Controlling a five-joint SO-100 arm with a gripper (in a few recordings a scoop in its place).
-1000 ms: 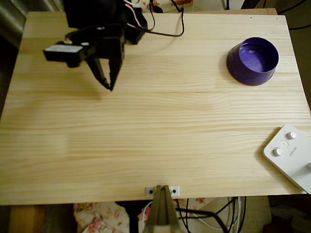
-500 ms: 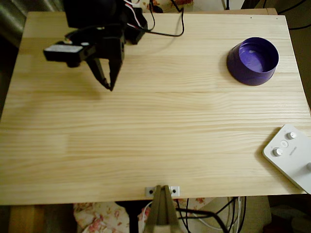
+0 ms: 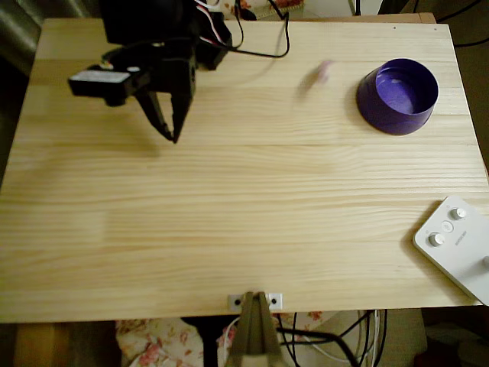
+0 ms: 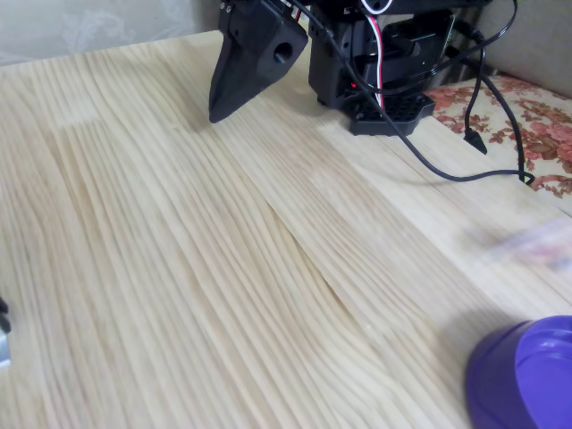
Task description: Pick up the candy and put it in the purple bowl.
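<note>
A pale wooden desk [image 3: 244, 199] fills the overhead view, its grain running left to right. My black arm stands at its top left, and my claw [image 3: 170, 131] hangs near the wood there, tips pointing down. The two fingers meet at their tips with nothing between them; the fixed view shows the claw [image 4: 223, 107] as one dark wedge just above the desk.

At the top right of the overhead view sits the purple bowl [image 3: 398, 96], upright and holding nothing. In the fixed view its rim shows at the bottom right corner [image 4: 527, 375].

A white device with round knobs [image 3: 457, 245] lies at the desk's lower right edge.

Smallest of all is the candy [image 3: 324, 71], a blurred pinkish smudge just left of the bowl, well apart from my claw. In the fixed view it is a faint streak [image 4: 536, 246] beyond the bowl.

I judge the task not yet started: reaching, gripping, carrying and dropping are all left.
</note>
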